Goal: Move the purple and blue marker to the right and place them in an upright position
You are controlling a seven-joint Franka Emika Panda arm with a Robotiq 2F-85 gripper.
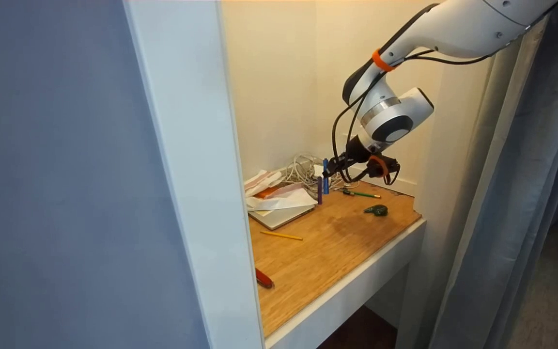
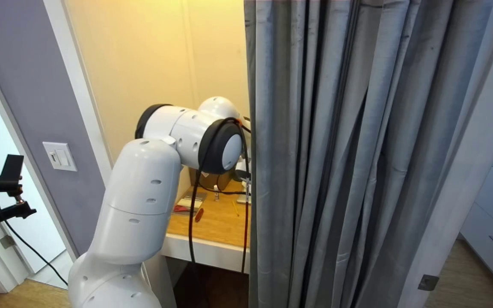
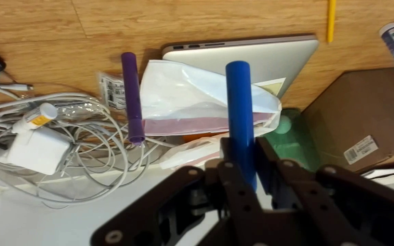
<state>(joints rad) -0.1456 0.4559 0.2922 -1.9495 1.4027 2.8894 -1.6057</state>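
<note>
The jaws are clamped around the slim blue cylindrical marker (image 3: 240, 109), held roughly vertical just beyond and right of the slim dark-purple cylindrical marker (image 1: 319, 190), which stands on end on the wooden desk (image 1: 308, 271) beside the flat silver laptop (image 3: 268, 61). Whether the blue marker's foot touches the desk I cannot tell; released while raised or tilted, it may topple, and a sideways sweep of the jaws could knock the purple marker over.

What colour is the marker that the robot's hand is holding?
The held marker is blue; it shows best in the wrist view.
</note>
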